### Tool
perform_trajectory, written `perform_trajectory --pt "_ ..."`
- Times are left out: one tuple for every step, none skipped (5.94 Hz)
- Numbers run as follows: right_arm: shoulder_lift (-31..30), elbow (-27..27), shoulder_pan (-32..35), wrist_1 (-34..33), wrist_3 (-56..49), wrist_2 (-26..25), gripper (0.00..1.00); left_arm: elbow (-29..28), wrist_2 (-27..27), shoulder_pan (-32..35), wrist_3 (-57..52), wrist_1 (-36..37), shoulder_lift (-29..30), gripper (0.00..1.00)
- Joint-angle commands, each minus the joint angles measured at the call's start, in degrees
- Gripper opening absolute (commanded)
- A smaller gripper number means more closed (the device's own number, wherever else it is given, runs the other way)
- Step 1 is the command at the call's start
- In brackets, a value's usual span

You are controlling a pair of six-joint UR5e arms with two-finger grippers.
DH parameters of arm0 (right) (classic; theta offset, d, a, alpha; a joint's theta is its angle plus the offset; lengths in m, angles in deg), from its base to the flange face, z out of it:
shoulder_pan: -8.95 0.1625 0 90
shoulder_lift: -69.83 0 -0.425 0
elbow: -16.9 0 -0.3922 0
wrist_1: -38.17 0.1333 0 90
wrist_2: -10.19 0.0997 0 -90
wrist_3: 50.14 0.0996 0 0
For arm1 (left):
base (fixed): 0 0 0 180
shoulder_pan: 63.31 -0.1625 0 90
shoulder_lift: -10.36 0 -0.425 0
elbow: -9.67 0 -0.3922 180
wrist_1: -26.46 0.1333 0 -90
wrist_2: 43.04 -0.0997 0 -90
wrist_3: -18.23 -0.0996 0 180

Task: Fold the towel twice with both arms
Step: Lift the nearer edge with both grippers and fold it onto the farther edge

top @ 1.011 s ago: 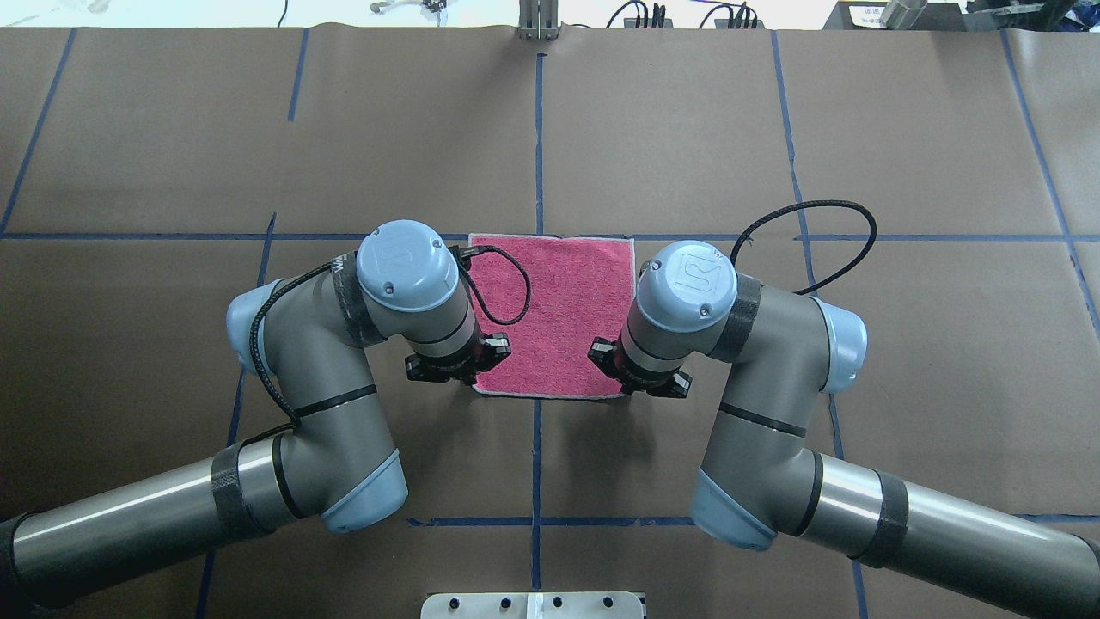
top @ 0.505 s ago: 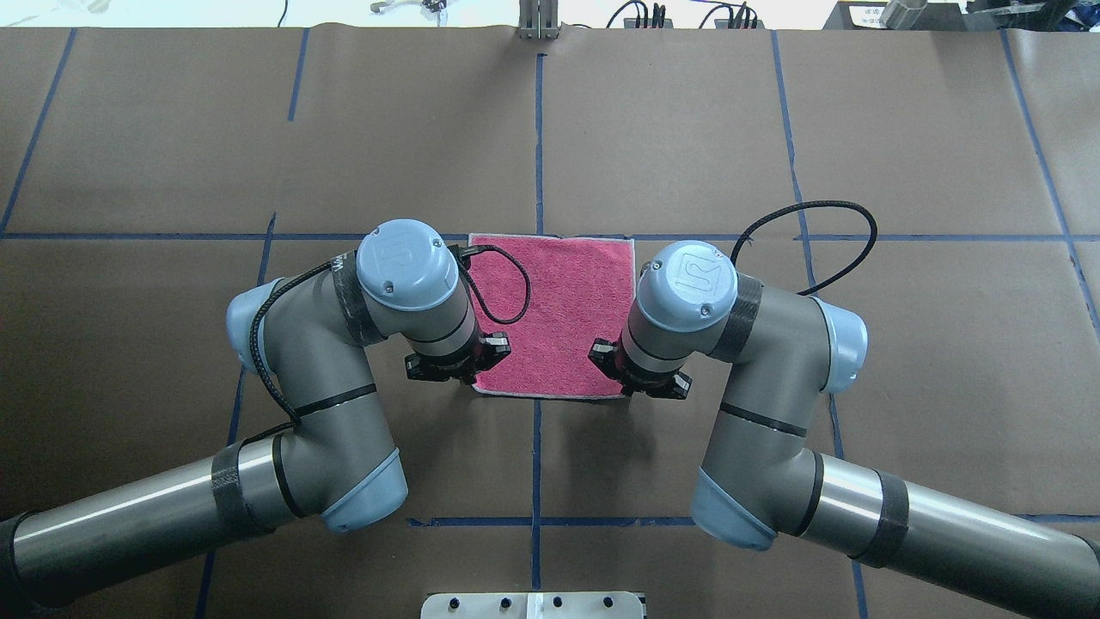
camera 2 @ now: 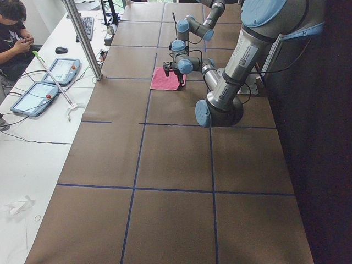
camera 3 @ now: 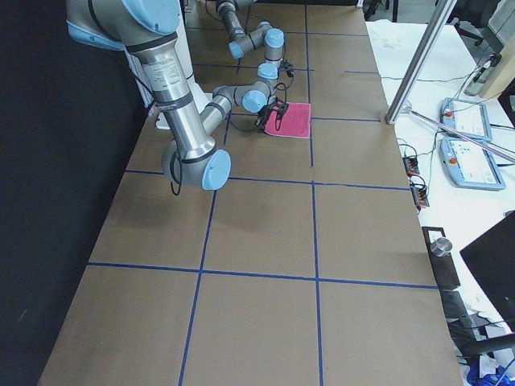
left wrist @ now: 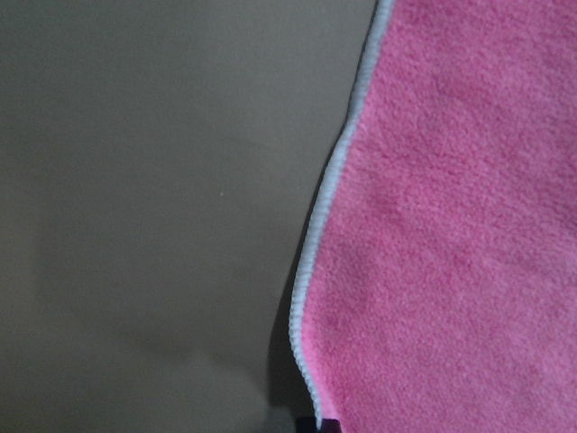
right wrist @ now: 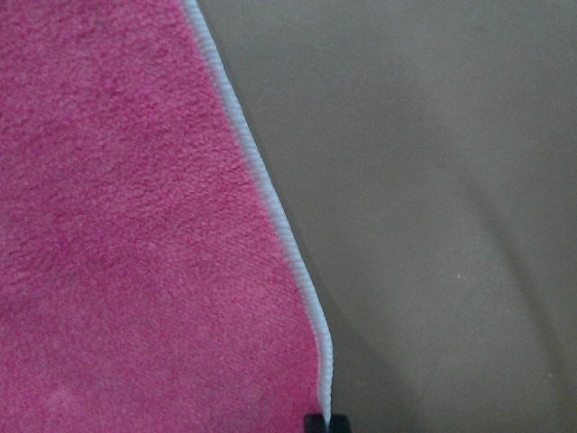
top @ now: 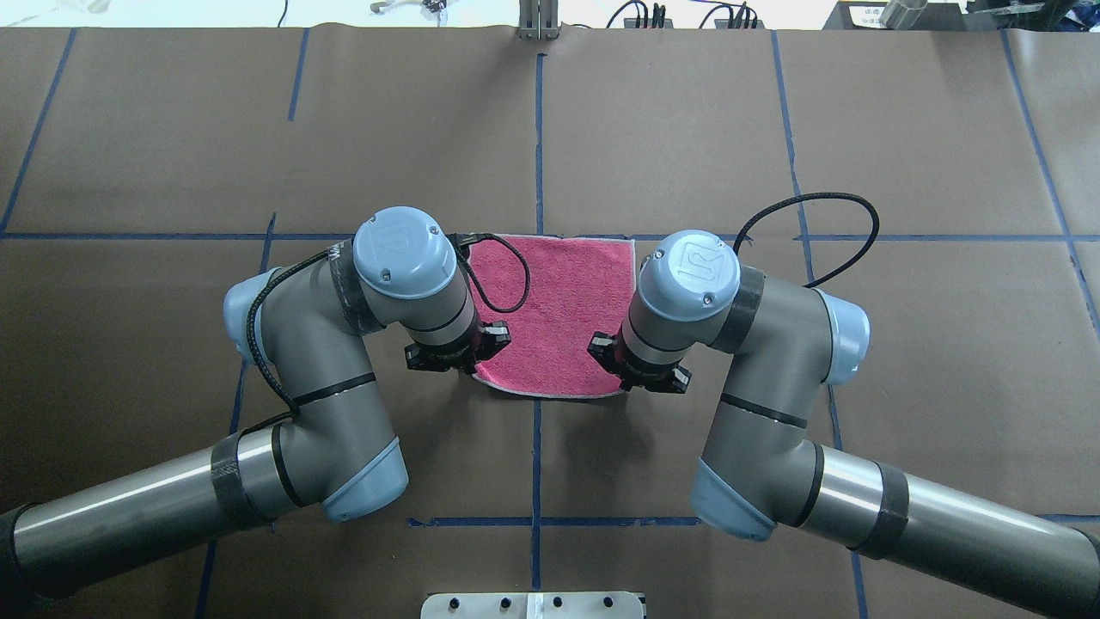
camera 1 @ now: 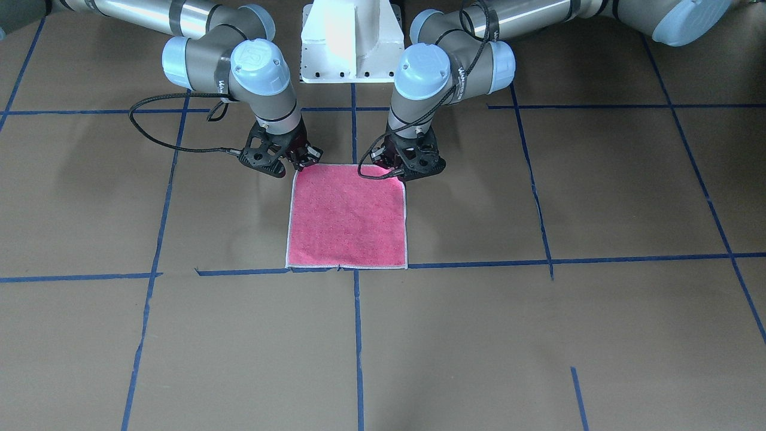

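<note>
The towel (top: 559, 301) lies pink face up on the brown table, also in the front view (camera 1: 347, 218). My left gripper (top: 468, 368) is shut on its near left corner, seen at the front view's right (camera 1: 399, 172). My right gripper (top: 625, 384) is shut on its near right corner (camera 1: 297, 163). Both near corners are raised a little and the near edge bows between them. The far edge still lies flat. The wrist views show the pink pile (left wrist: 451, 225) (right wrist: 135, 225) and its whitish border running down into the fingertips.
Blue tape lines cross the brown paper. The white base pedestal (camera 1: 350, 42) stands behind the towel on the robot's side. A metal post (camera 2: 82, 38), tablets (camera 2: 33, 96) and a seated person (camera 2: 14, 27) are beyond the table's far side.
Both wrists have risen and shifted slightly away from the robot. The towel's near corners have lifted off the table and its near edge now curves.
</note>
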Motion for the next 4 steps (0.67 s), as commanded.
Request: perform_trajectory --pt "0.27 -0.02 2.34 0.00 -0.40 2.32 0.00 -0.08 0.07 0.80 0.00 -0.02 0.34 0.04" --pt "0.35 -0.02 2.96 0.00 -0.41 2.41 0.00 -0.25 0.07 1.67 0.00 -0.02 0.95 0.04" --pt "1.14 -0.36 3.83 -0.09 -0.49 2.50 0.00 -0.25 0.16 2.72 -0.09 -0.11 1.22 0.04" --pt "1.23 -0.37 4.36 -0.09 -0.67 2.50 0.00 -0.34 0.25 3.60 -0.18 -0.11 1.31 0.04"
